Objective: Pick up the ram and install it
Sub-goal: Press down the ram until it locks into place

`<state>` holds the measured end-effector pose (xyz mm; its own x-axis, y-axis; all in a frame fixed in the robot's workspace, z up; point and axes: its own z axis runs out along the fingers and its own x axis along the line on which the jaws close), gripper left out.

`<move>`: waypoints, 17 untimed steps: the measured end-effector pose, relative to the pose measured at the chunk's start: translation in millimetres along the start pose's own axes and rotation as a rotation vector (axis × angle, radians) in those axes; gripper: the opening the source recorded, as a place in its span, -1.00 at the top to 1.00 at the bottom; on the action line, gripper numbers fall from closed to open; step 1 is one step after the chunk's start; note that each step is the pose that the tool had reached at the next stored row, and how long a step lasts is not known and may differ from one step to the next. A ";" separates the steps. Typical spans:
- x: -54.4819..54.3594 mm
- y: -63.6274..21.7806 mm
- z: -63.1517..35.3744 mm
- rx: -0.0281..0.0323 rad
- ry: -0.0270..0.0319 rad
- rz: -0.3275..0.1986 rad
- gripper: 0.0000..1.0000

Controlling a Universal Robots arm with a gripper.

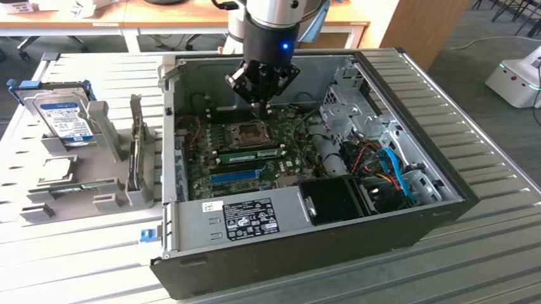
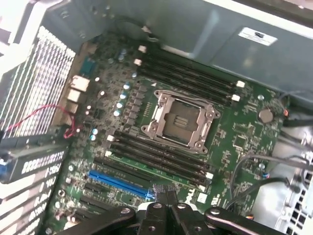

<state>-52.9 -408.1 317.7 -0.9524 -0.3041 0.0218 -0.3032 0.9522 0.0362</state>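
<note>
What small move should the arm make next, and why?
Probably lift clear of the case and open: the gripper hangs shut, seemingly empty, over the CPU socket, while a ram lies on the rack at the exterior view's left.

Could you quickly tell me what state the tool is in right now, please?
Tool: shut, holding nothing that can be seen, above the motherboard inside the open computer case.

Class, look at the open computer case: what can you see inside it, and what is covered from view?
Inside the case: a green motherboard with CPU socket, blue slot and one ram stick seated. The gripper, shut, hangs above the socket. A black shroud covers what lies beneath.
</note>
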 end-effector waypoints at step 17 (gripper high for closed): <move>0.0 0.0 0.1 -0.0052 -0.0088 0.244 0.79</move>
<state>-52.9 -408.0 317.6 -0.9976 -0.0652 0.0218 -0.0644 0.9973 0.0361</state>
